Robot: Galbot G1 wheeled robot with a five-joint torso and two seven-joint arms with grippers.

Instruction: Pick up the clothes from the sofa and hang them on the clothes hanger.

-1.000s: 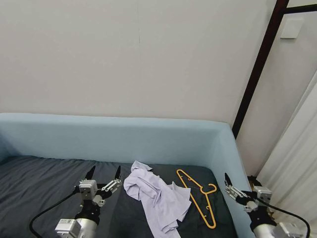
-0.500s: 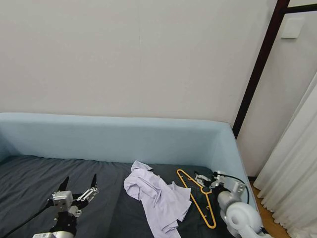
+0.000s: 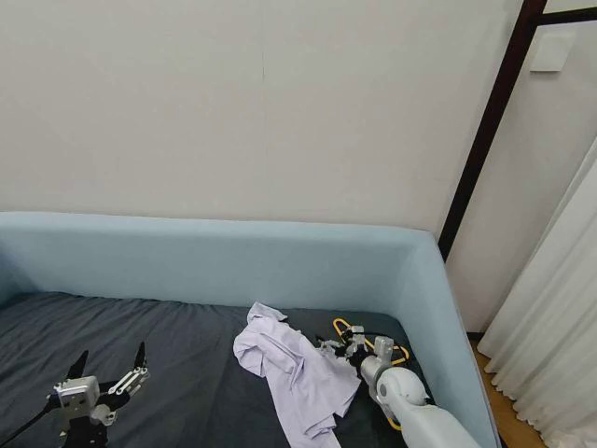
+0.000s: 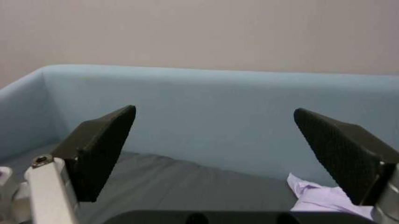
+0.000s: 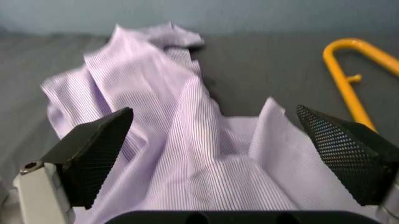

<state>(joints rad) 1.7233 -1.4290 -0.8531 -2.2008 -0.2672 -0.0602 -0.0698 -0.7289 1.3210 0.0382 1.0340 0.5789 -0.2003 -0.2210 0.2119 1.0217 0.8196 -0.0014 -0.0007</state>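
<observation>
Head view: right end effector [image 3: 338, 347] low over the sofa [image 3: 233, 261] seat, spread wide at the crumpled lilac shirt's [image 3: 298, 369] edge, orange hanger [image 5: 343, 84] just beside. Likely placed so to straddle a fold. Left end effector [image 3: 112, 355] equally wide, idle, well apart.

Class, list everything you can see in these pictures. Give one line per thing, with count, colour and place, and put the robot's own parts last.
Sofa: one, light blue back and side with a dark grey seat, against the wall.
Shirt: one, pale lilac with fine stripes, crumpled on the seat towards the sofa's right end.
Clothes hanger: one, orange, flat on the seat just right of the shirt.
Wall: one, off-white, behind the sofa.
Door frame: one, dark, right of the sofa.
Switch plate: one, white, upper right.
Curtain: one, white, far right.
Left hand: one, black fingers, open above the seat, well left of the shirt.
Right hand: one, black fingers, open over the shirt's right edge.
</observation>
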